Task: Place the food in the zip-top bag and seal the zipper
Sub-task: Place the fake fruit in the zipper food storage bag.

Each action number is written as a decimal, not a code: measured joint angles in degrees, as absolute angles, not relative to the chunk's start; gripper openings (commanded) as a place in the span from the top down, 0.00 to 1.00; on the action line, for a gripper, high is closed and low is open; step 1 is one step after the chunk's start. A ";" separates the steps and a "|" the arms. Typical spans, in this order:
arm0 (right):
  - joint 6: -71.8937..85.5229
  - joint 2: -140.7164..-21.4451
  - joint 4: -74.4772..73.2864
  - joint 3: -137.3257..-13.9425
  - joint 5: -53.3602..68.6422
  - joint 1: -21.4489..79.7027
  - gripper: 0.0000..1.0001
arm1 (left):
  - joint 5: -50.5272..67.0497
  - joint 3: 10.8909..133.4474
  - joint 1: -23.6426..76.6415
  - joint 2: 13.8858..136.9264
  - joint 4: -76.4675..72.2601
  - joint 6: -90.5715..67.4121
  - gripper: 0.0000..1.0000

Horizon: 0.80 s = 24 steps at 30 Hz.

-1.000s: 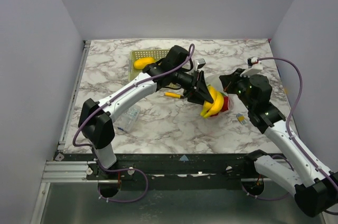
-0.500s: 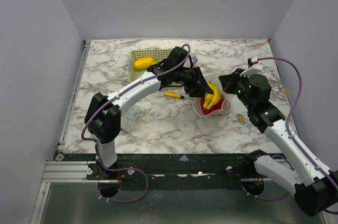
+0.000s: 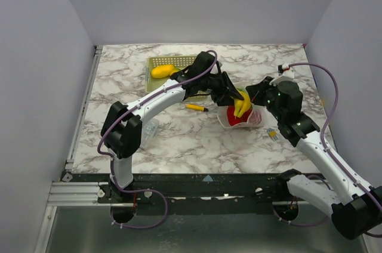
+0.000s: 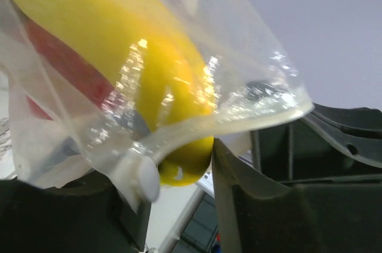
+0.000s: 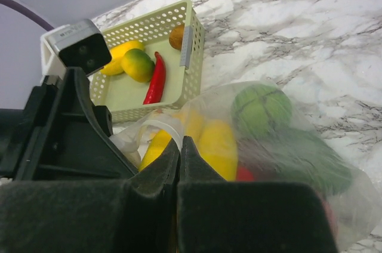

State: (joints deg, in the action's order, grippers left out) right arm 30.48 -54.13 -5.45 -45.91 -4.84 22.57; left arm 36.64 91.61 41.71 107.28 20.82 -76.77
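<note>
Marbled desk [image 3: 179, 139], grey walls all round. The zip-top bag [image 3: 256, 119] is right of centre in the top view, with red and green food showing through the plastic. My right hand [image 5: 179, 145] is clamped tight on its mouth edge. My left hand [image 4: 179, 169] is part-open, gripping the banana [image 4: 161, 74] at the bag's mouth.

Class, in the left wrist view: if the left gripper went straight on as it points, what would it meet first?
The banana, lodged between the fingers of the left gripper, with the mouth edge of the zip-top bag draped over it. Behind it, probably the red food; depth is unclear.
</note>
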 measured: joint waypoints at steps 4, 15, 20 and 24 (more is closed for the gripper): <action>31.03 -54.74 -5.69 -45.91 -5.39 22.57 0.99 | 36.69 92.88 41.71 107.42 19.75 -76.55 0.46; 31.48 -55.00 -5.93 -45.91 -6.63 22.57 0.99 | 38.17 92.38 41.76 107.02 15.90 -74.76 0.37; 31.46 -55.00 -6.55 -46.39 -7.29 22.57 0.99 | 37.89 89.69 41.76 102.28 17.15 -68.88 0.37; 31.46 -54.98 -6.57 -46.50 -8.23 22.57 0.99 | 34.85 86.19 41.78 94.04 19.55 -60.20 0.32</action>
